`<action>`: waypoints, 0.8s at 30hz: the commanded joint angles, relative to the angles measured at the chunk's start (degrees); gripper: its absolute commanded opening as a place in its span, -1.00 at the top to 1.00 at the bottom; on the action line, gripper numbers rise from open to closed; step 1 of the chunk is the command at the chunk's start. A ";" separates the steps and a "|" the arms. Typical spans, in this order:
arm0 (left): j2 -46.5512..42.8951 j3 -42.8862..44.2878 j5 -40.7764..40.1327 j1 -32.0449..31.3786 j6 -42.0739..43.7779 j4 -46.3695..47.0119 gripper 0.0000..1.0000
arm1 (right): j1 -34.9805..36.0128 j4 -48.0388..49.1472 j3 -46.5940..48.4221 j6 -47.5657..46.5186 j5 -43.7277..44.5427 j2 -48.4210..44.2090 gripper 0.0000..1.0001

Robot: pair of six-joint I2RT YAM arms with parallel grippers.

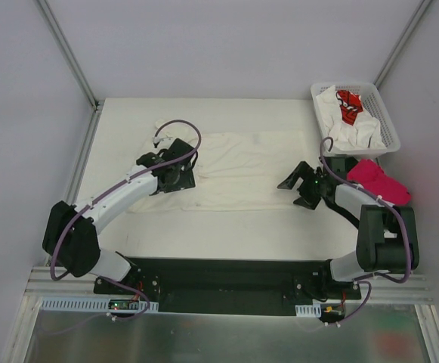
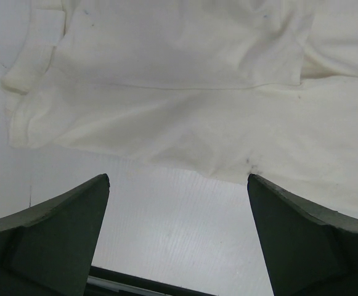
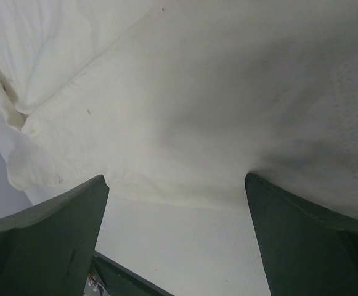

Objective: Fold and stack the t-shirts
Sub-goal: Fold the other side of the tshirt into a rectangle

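Observation:
A cream-white t-shirt (image 1: 238, 170) lies spread flat across the middle of the table. My left gripper (image 1: 183, 172) hovers open over its left end. In the left wrist view the t-shirt (image 2: 185, 111) lies just beyond the open left gripper (image 2: 177, 179), with bare table between the fingers (image 2: 61, 237). My right gripper (image 1: 295, 190) is open at the shirt's right edge. The right wrist view shows the cloth (image 3: 197, 105) reaching the tips of the open right gripper (image 3: 175, 179). Nothing is held.
A white lattice basket (image 1: 386, 113) at the back right holds white t-shirts and one with red print (image 1: 347, 104). A magenta-pink t-shirt (image 1: 378, 181) lies bunched beside the right arm. Bare table (image 1: 227, 227) lies in front of the spread shirt.

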 commanded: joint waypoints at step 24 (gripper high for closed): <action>-15.30 -0.09 -6.82 0.49 3.16 -0.33 -0.88 | -1.19 -11.83 -10.94 -2.77 4.10 -21.26 -0.93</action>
